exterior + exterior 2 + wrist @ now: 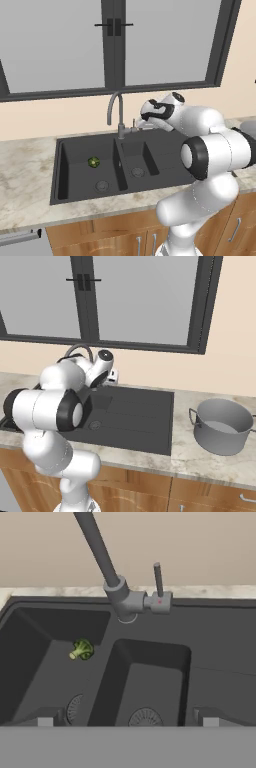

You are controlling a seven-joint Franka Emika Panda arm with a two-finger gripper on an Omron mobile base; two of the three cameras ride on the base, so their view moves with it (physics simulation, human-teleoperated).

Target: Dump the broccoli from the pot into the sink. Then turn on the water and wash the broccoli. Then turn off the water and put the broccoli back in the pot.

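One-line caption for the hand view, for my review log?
Broccoli lies in the sink's large basin; the faucet with its upright lever stands behind the divider, no water running.

The white arm (pixel 210 155) rises from the base, bends at a dark-ringed elbow and reaches toward ten o'clock in the left base view. The gripper (pixel 127 722) points forward and down, its two finger tips (pixel 45 721) spread wide apart, holding nothing.

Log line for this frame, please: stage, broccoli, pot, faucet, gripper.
stage: before washing | broccoli: in large basin of sink | pot: on counter | faucet: no water | gripper: open, facing the faucet
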